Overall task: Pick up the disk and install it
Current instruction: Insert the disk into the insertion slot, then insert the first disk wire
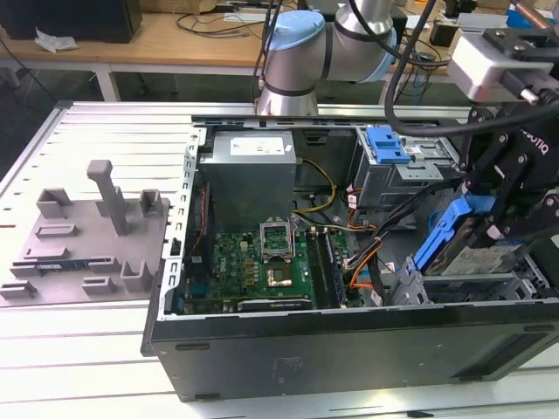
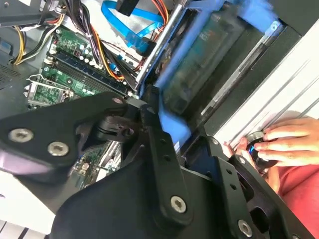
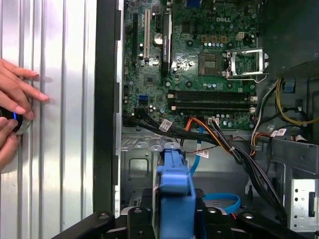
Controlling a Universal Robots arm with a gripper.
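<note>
Gripper (image 1: pixel 496 214): at the exterior view's right, middle height of the frame, above the open computer case (image 1: pixel 349 349). Its fingers are closed on the disk (image 1: pixel 479 259), gripping it by the blue bracket (image 1: pixel 437 237) that frames it. In the first wrist view the bracket (image 3: pixel 174 181) stands edge-on between the black finger links.

Disk: held tilted, with the bracket end raised, over the drive cage (image 1: pixel 527 278) in the case's corner at the exterior view's lower right. Whether it touches the cage cannot be told.

Case interior, exterior view: the grey power supply (image 1: pixel 253 170) sits at the upper centre, with the green motherboard (image 1: pixel 253 266) just below it. A bare blue latch (image 1: pixel 387 144) lies on the upper bay, to the right of the power supply and well apart from the disk.

Surroundings: the case rests on a slatted aluminium table (image 1: pixel 79 349). A grey fixture (image 1: pixel 87 231) stands on the table at the exterior view's left, right beside the case.

Person: in both wrist views a hand (image 3: pixel 12 107) rests on a small knob (image 2: pixel 259 149) with a blue light, on the table beside the case wall.
</note>
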